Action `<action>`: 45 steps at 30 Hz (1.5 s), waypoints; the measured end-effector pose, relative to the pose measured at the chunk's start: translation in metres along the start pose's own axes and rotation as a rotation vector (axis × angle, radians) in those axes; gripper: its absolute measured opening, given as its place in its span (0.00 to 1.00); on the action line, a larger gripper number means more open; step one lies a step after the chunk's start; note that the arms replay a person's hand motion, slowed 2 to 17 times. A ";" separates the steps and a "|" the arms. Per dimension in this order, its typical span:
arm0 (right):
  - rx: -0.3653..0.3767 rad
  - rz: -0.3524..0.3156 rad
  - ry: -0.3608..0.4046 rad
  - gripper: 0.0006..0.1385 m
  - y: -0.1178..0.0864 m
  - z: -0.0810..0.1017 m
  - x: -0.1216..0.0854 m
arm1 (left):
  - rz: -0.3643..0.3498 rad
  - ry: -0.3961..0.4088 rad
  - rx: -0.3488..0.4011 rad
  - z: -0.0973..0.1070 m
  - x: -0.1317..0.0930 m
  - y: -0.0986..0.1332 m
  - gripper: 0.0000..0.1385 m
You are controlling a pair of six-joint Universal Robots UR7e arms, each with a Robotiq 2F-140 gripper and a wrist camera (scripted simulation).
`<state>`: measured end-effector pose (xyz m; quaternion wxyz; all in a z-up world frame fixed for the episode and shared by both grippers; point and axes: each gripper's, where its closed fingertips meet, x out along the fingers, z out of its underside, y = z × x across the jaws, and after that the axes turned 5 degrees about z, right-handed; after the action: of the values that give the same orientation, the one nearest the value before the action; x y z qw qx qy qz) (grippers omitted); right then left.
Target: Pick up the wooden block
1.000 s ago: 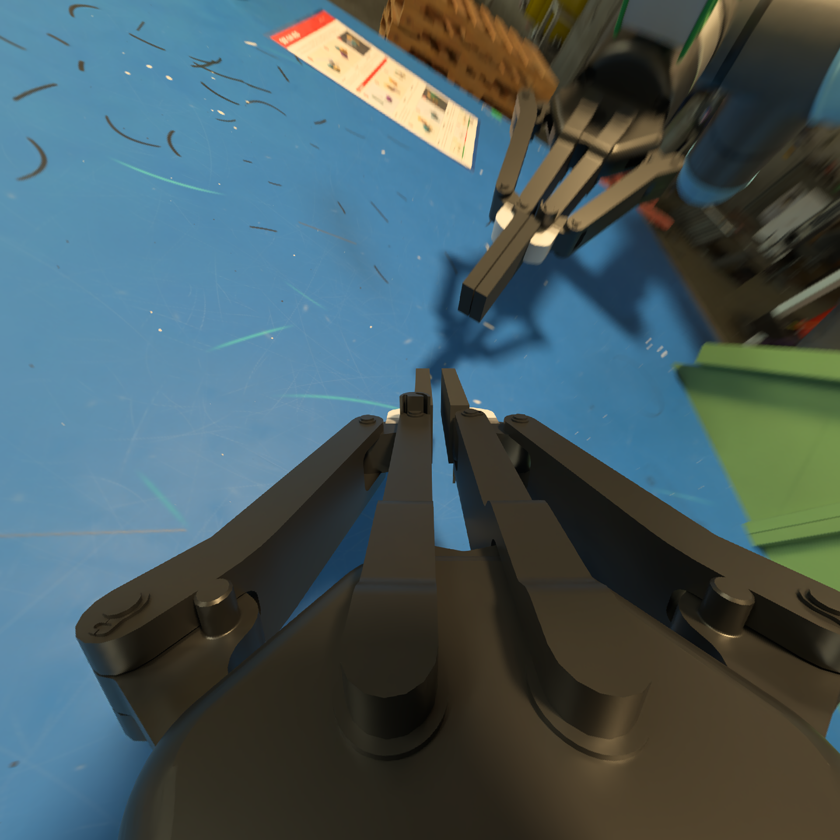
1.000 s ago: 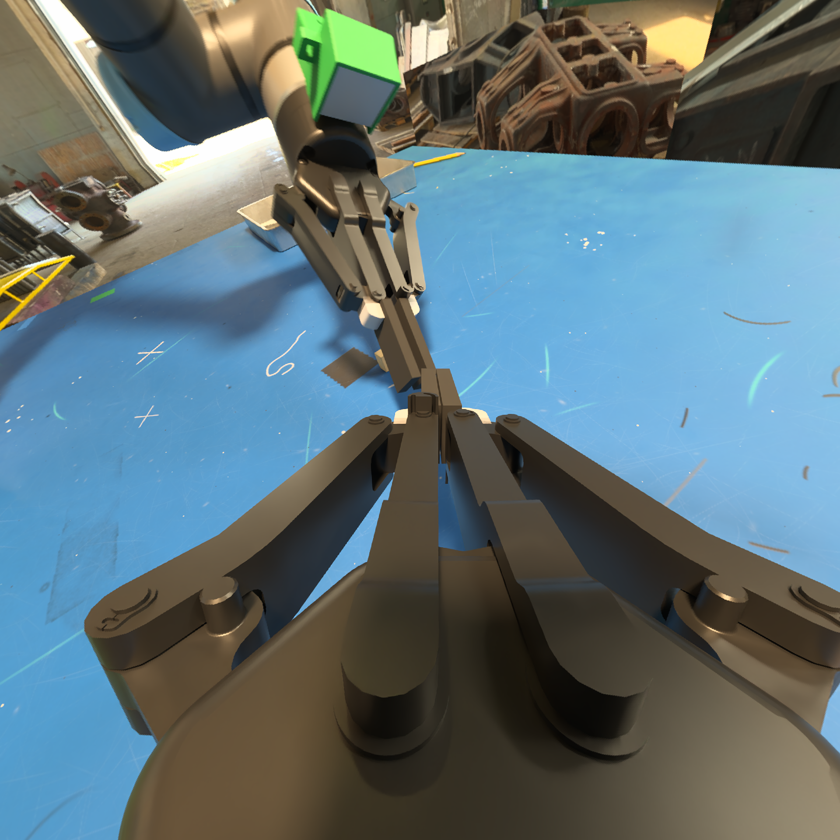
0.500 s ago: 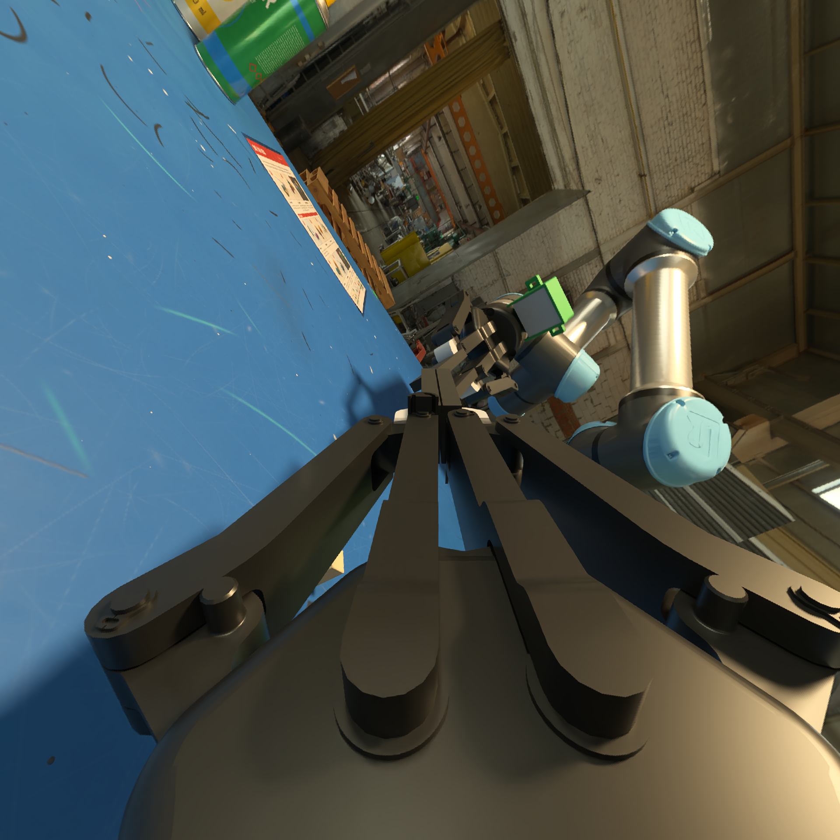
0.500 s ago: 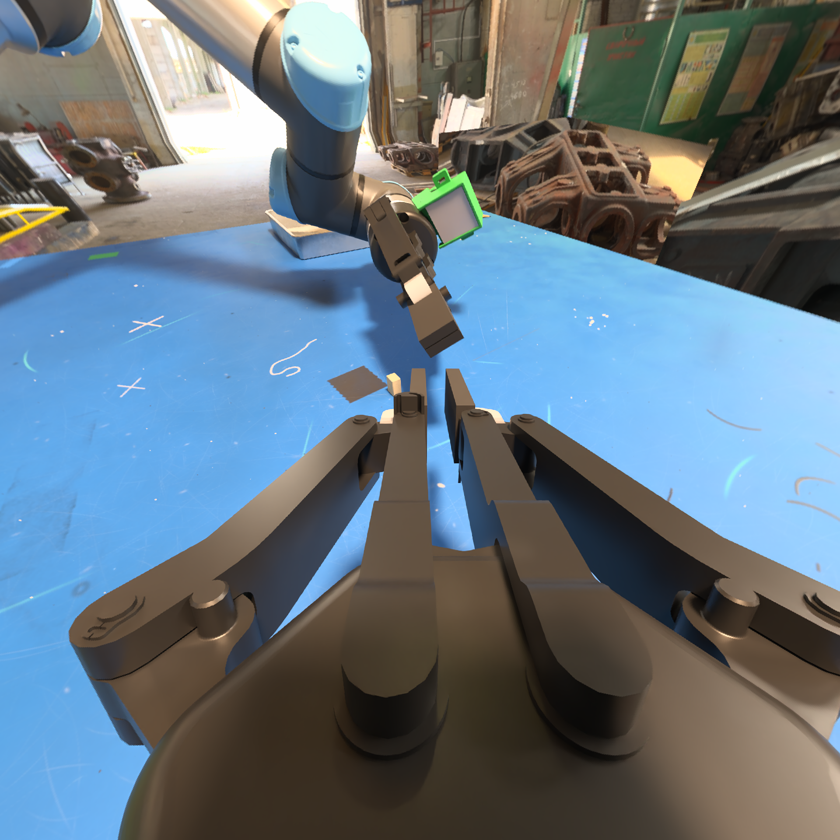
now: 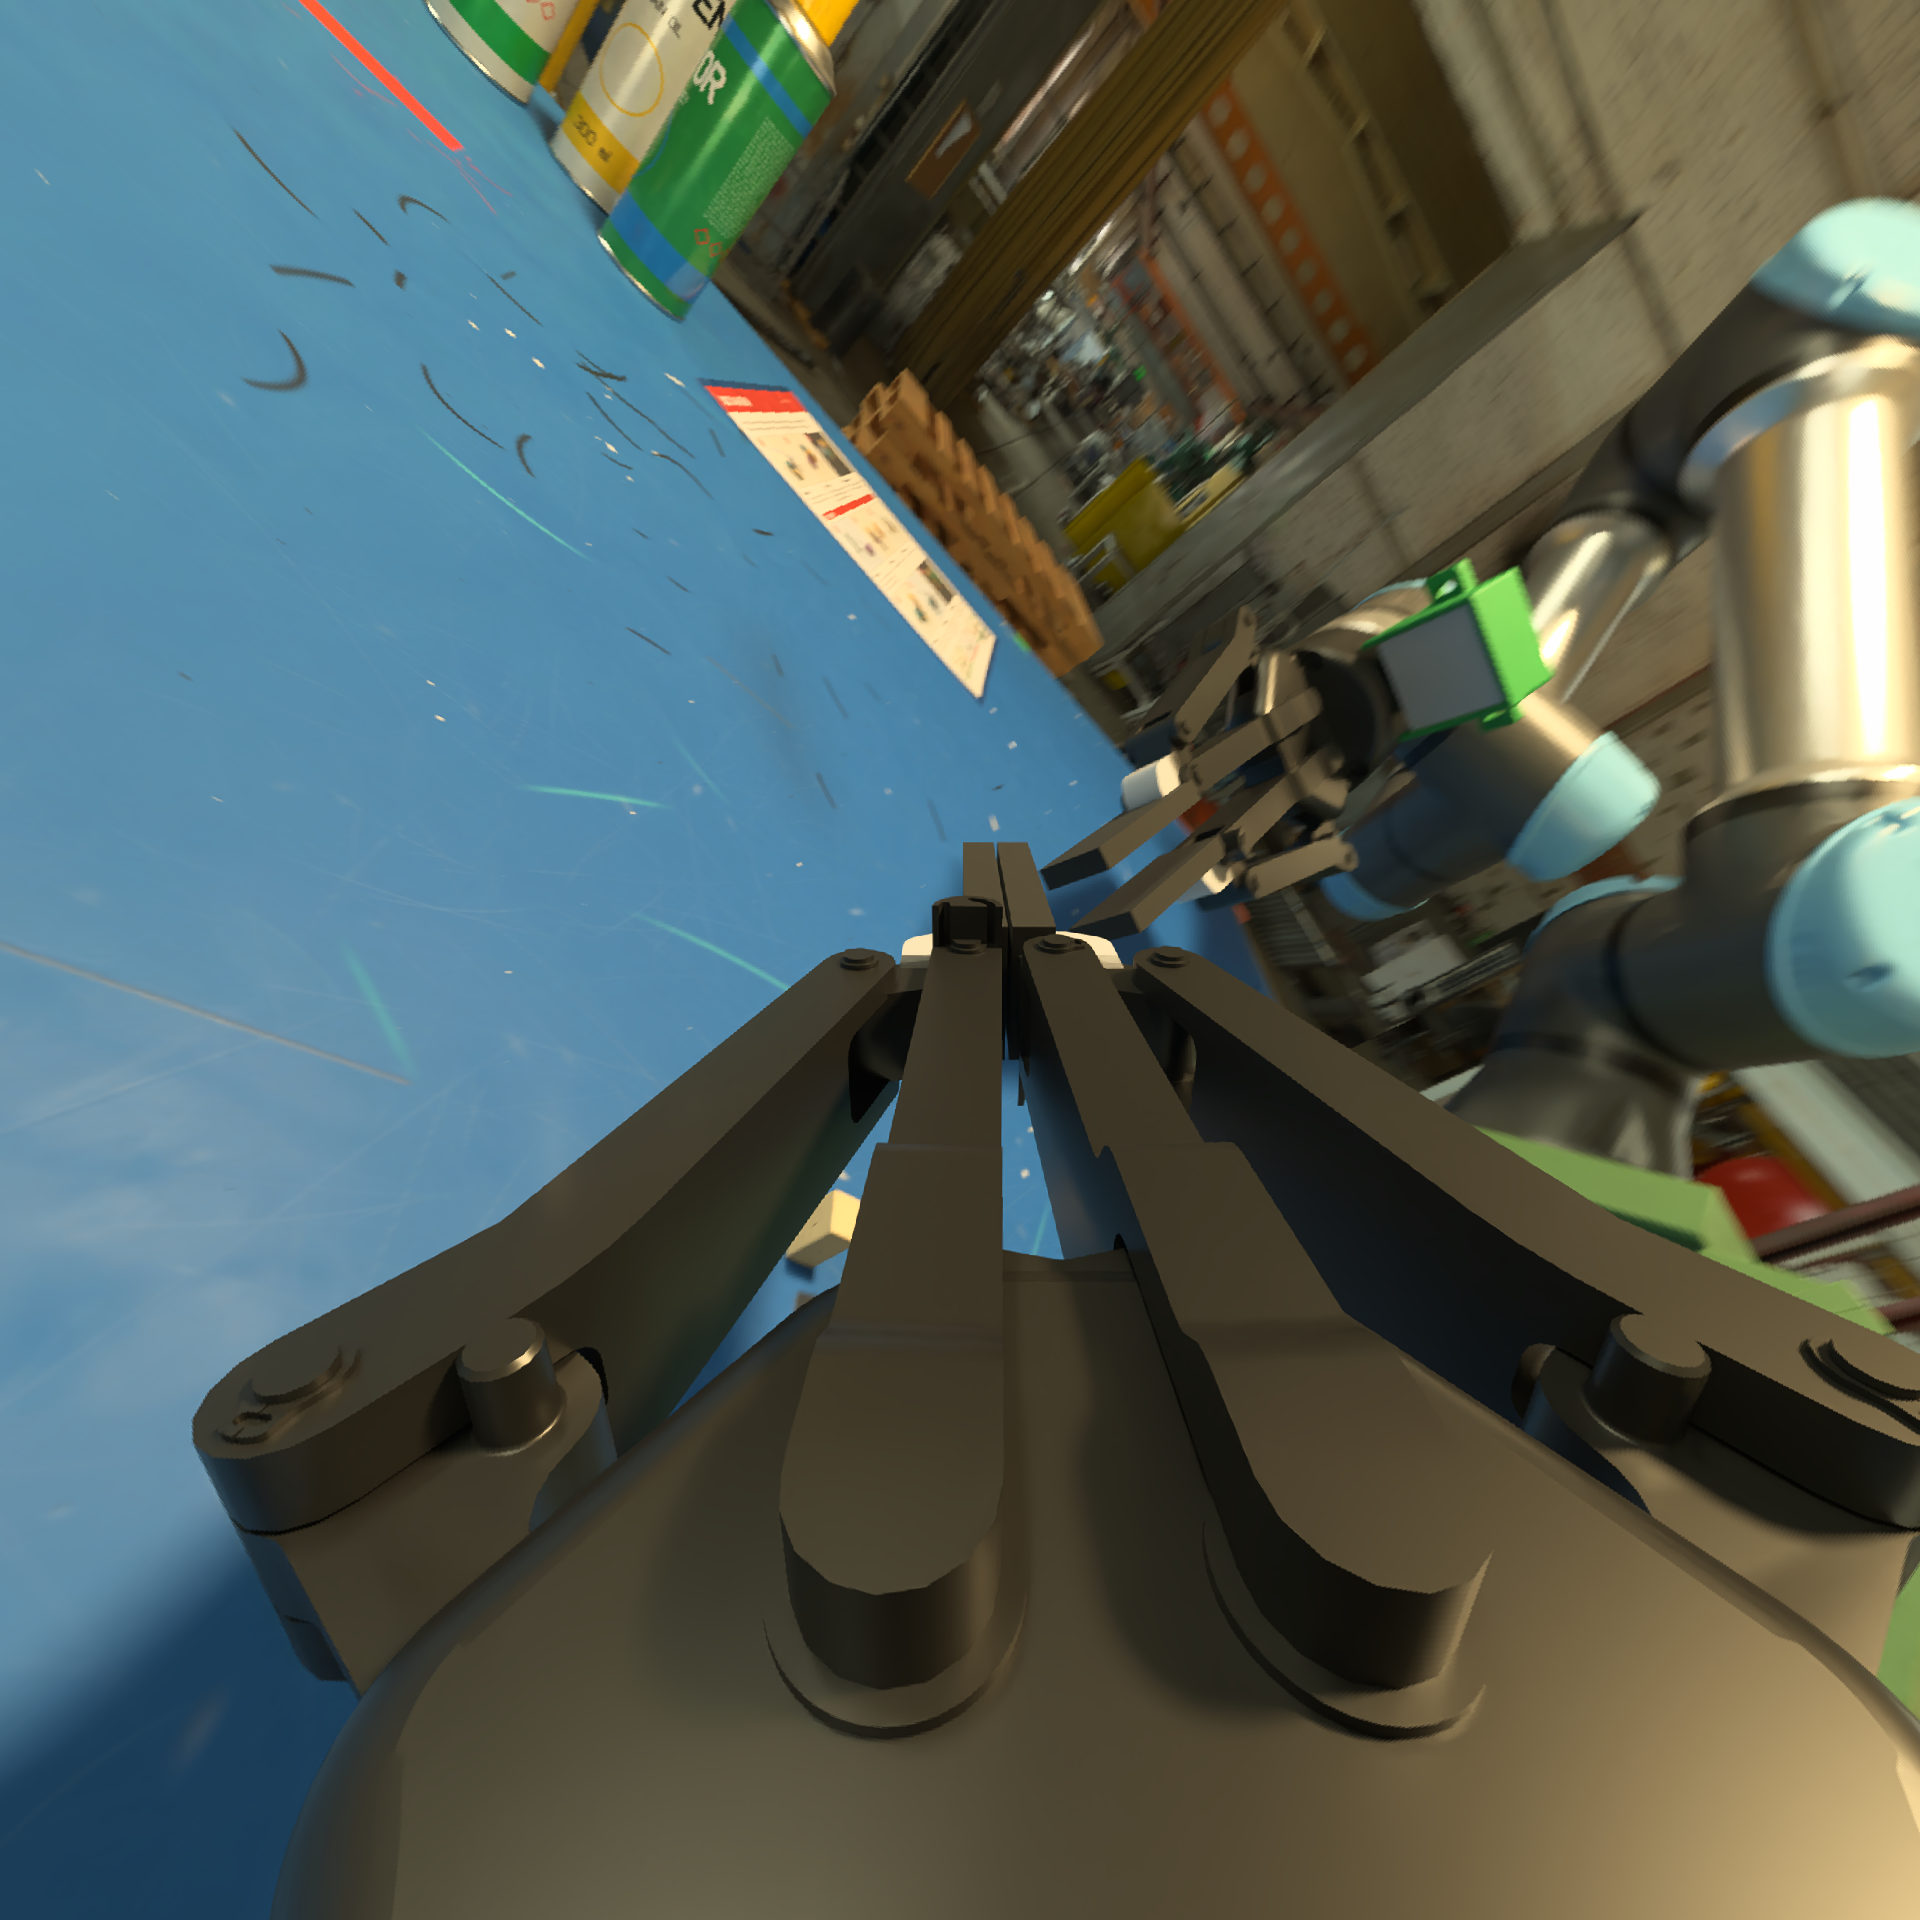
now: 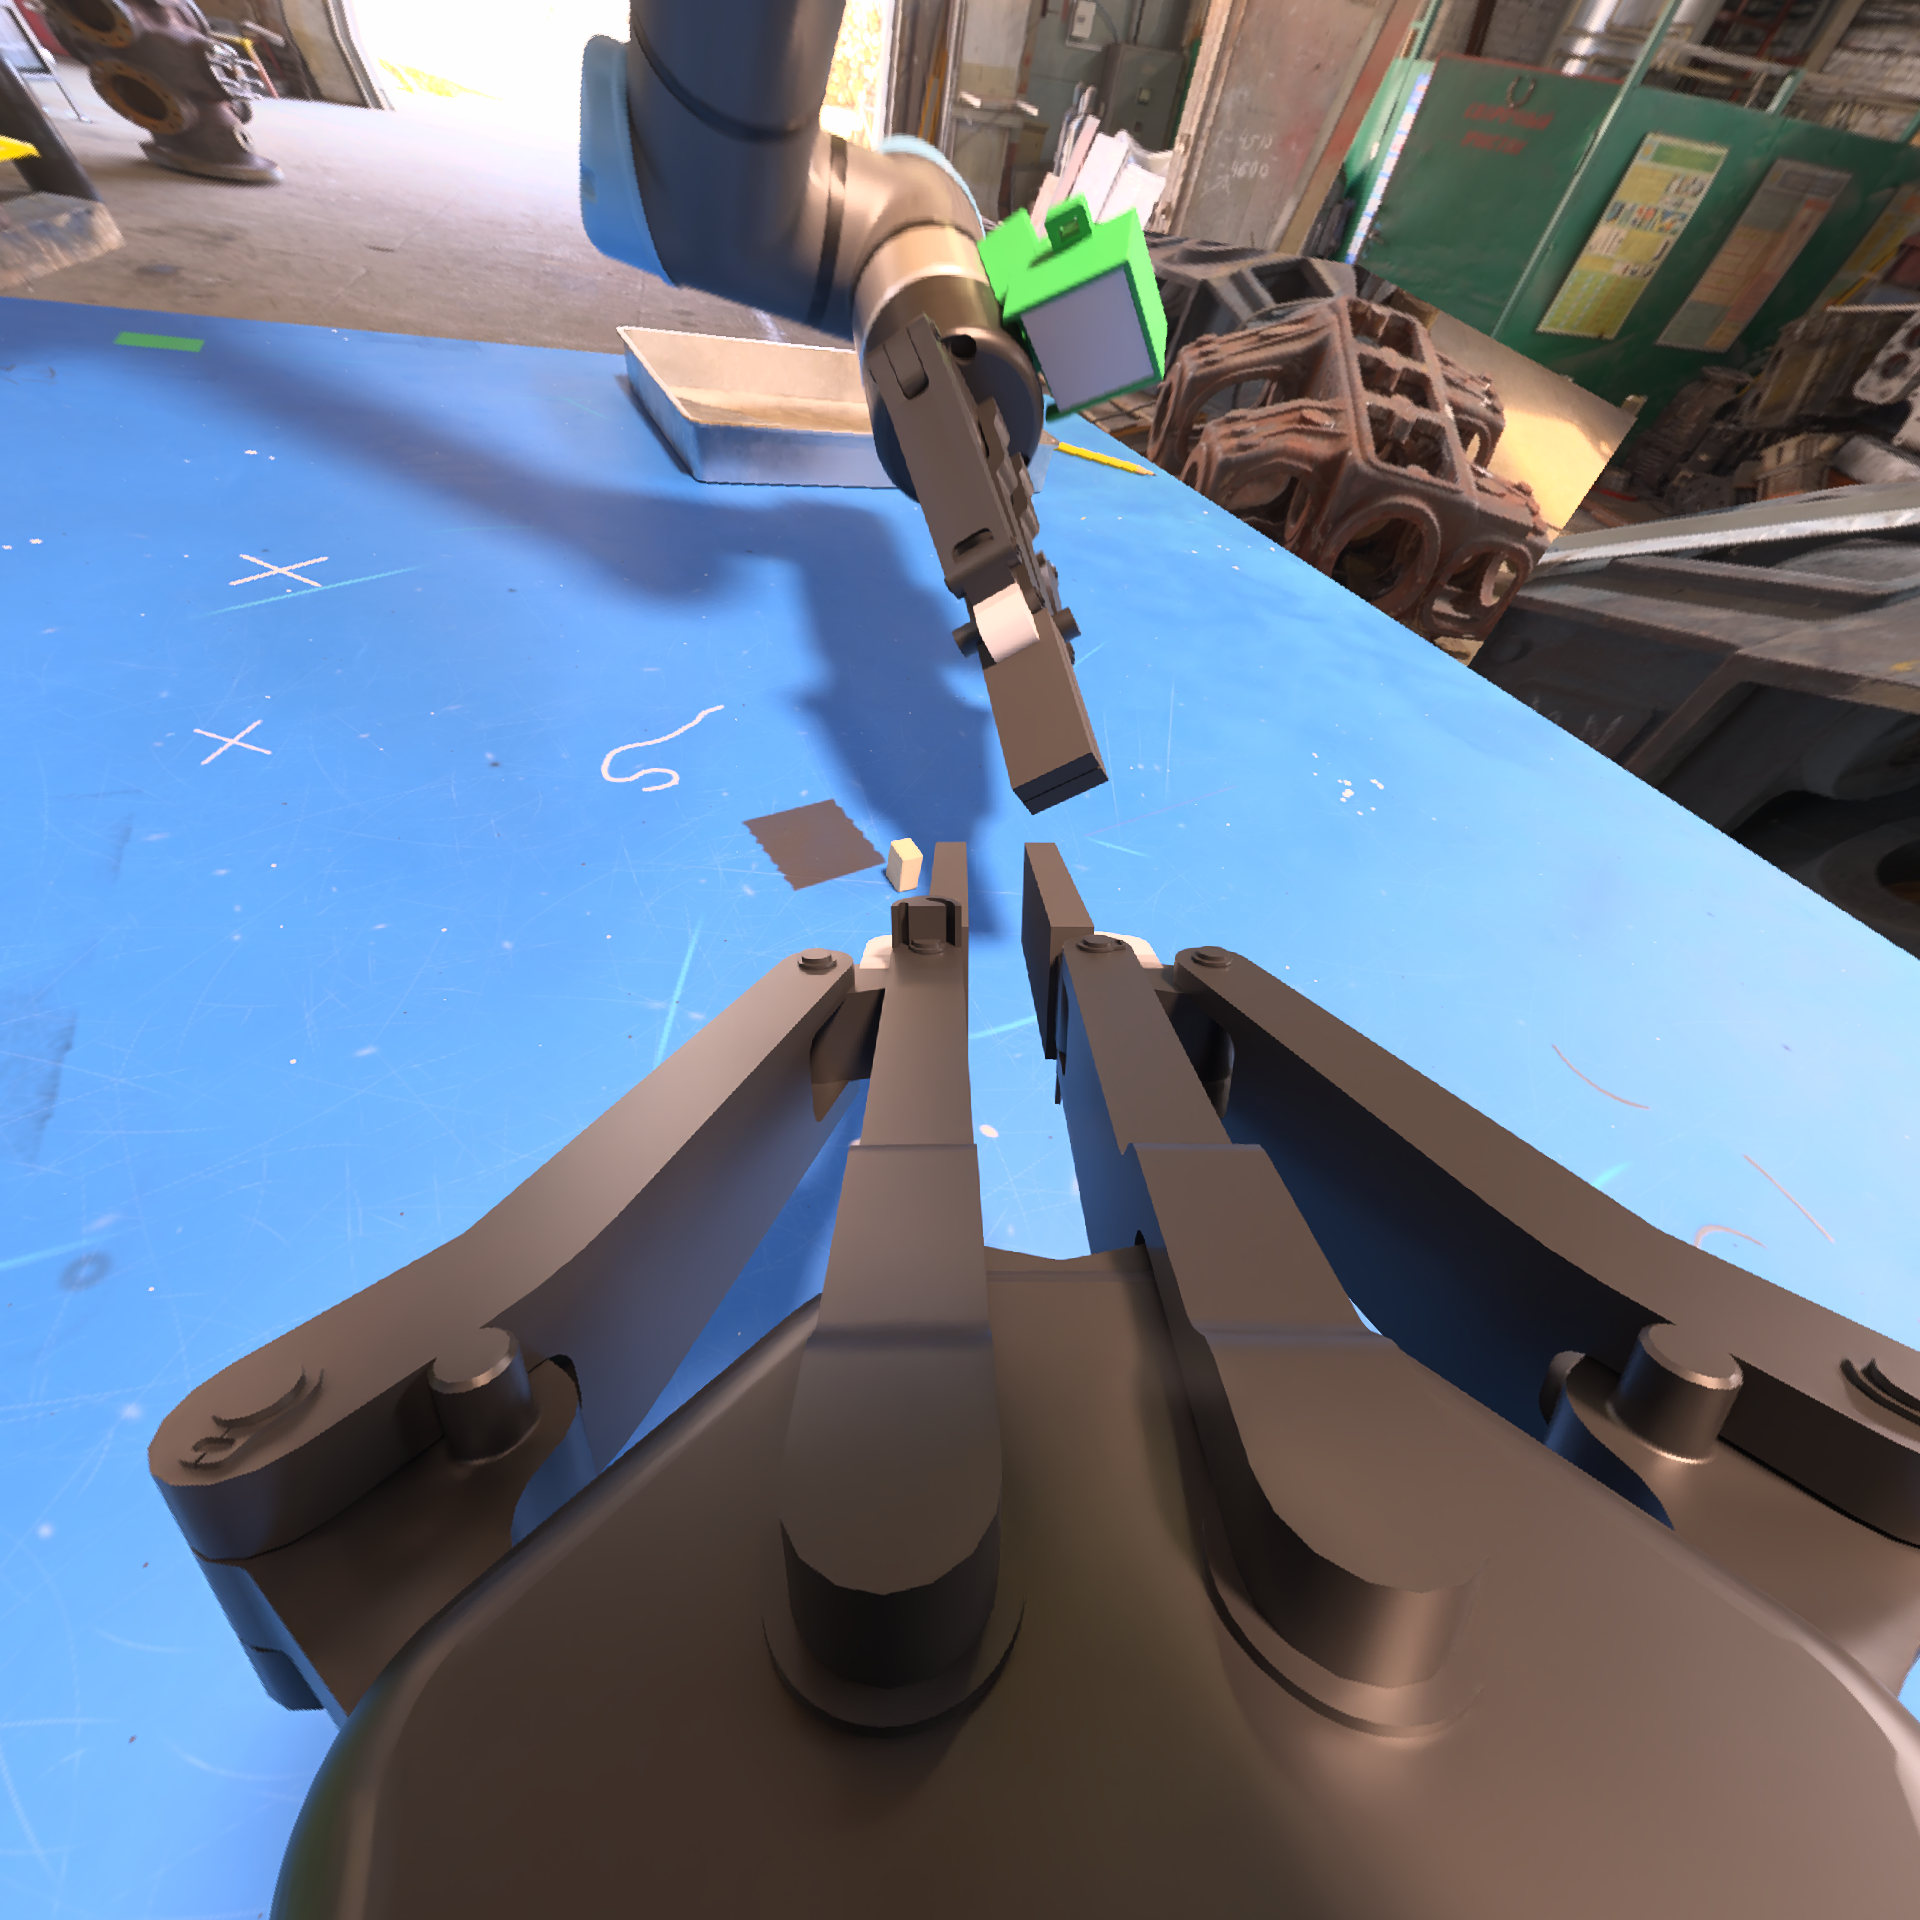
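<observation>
The wooden block [image 6: 904,864] is a small pale cube on the blue table [image 6: 416,935], beside a grey square patch [image 6: 816,844]. My right gripper [image 6: 997,868] is open a little and hangs above the table, with the block just left of its left fingertip and outside the jaws. My left gripper [image 5: 997,873] is shut and empty. It also shows in the right wrist view [image 6: 1065,790], tilted over the table just beyond the block. In the left wrist view the block [image 5: 826,1231] peeks out below my linkage, and the right gripper [image 5: 1070,899] shows ahead.
Several cans [image 5: 717,156] stand at the table's far edge, with a printed sheet [image 5: 862,530] and cardboard boxes [image 5: 977,509] nearby. A metal tray [image 6: 758,405], a pencil [image 6: 1101,457] and rusty castings [image 6: 1351,457] lie behind the left arm. A green object [image 5: 1662,1216] is at the right.
My right gripper has opened from shut to a small gap. My left gripper has closed from a small gap to shut and tilted up off the table, now seen side-on. The block has come into view beside the right fingers.
</observation>
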<state>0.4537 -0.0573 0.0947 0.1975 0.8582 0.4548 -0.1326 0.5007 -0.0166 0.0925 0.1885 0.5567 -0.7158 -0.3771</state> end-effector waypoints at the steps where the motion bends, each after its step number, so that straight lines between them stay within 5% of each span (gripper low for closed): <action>1: -0.001 0.001 -0.001 0.10 0.000 -0.001 0.000 | -0.035 -0.018 0.031 0.001 -0.003 -0.001 0.01; 11: 0.031 0.023 0.000 0.10 0.005 -0.002 -0.005 | -0.363 -0.277 0.286 0.028 -0.036 -0.015 0.06; 17: 0.064 0.034 0.011 0.10 0.009 -0.002 -0.009 | -0.476 -0.451 0.371 0.052 -0.045 -0.022 0.10; 29: 0.094 0.046 0.015 0.09 0.011 -0.004 -0.012 | -0.548 -0.636 0.481 0.079 -0.036 -0.036 0.13; 45: 0.098 0.059 -0.014 0.09 0.009 0.005 -0.019 | -0.539 -0.696 0.511 0.079 -0.030 -0.040 0.06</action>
<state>0.4503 -0.0781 0.0997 0.1620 0.8791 0.4208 -0.1548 0.4814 0.0334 0.0163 -0.3072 0.5914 -0.6366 -0.3882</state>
